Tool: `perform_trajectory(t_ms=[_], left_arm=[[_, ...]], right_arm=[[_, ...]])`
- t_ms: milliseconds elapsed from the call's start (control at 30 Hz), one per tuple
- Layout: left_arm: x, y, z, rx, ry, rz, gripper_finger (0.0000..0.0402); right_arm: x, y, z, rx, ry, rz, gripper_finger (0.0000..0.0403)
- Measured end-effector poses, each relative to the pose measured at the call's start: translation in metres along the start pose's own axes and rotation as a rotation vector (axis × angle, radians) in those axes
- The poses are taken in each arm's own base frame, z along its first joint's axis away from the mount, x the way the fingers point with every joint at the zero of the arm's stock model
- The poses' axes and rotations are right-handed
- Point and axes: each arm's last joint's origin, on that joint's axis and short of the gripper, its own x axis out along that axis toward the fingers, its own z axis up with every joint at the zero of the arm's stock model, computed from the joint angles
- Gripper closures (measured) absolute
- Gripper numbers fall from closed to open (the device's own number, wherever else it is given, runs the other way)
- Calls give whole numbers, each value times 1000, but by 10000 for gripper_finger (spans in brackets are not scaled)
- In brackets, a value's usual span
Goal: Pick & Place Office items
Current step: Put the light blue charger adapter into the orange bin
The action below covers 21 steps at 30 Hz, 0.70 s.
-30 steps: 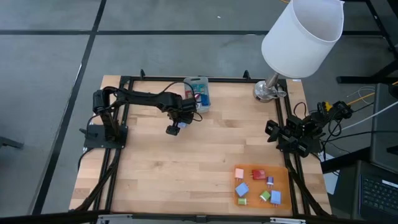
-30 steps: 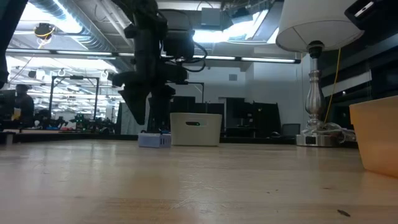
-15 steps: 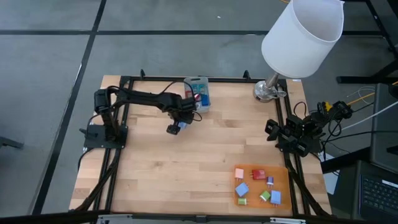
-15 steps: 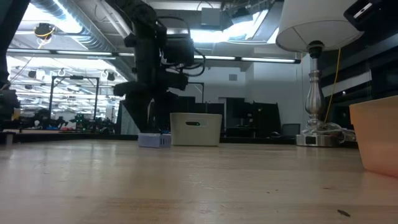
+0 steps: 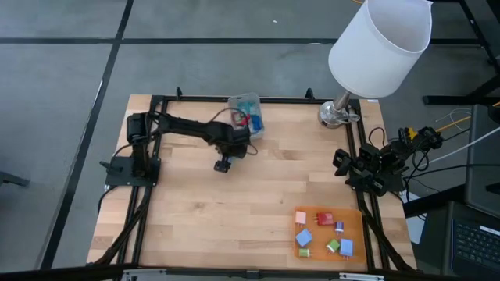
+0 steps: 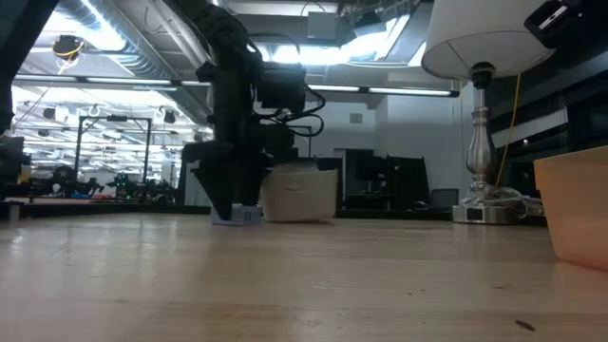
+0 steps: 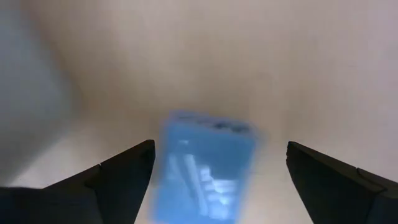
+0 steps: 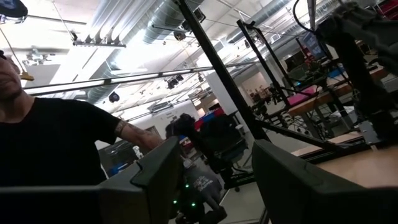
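Note:
My left gripper points down and is low over the table, just near of the grey bin. It is open. A small blue piece lies flat on the wood between its two fingers, with a gap on each side. In the high view the gripper hides this piece. The other office items, blue, red, pink and green, lie on the orange mat at the near right. The bin holds a few more pieces. My right gripper waits open at the table's right edge.
A lamp with a white shade stands on its base at the far right corner. A black frame runs along the table's edges. Bare wood lies between the bin and the mat. A person in a black shirt shows beyond the table.
My left gripper has gone a little toward the table's right and down, until its open fingers stand around the blue piece. The grey bin has shifted slightly toward the far left and shows blurred in the low view.

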Motion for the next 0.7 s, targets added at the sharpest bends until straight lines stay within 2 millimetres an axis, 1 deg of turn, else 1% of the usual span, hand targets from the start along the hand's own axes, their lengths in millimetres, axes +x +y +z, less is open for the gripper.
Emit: perform_trajectory(t_ms=[67,200,300,567,700], left_arm=[[0,-11,3,15,-10,-51,58],[0,-28,9,17,-9,-75,82],[0,-44,13,19,1,-99,95],[-8,-69,22,19,-4,-163,113],[-10,-77,25,0,-6,-156,118]], right_arm=[[0,0,0,-4,0,0,202],[0,0,0,-19,0,0,202],[0,0,0,-20,0,0,202],[0,0,0,-27,0,1,202],[0,0,0,-26,0,0,202]])
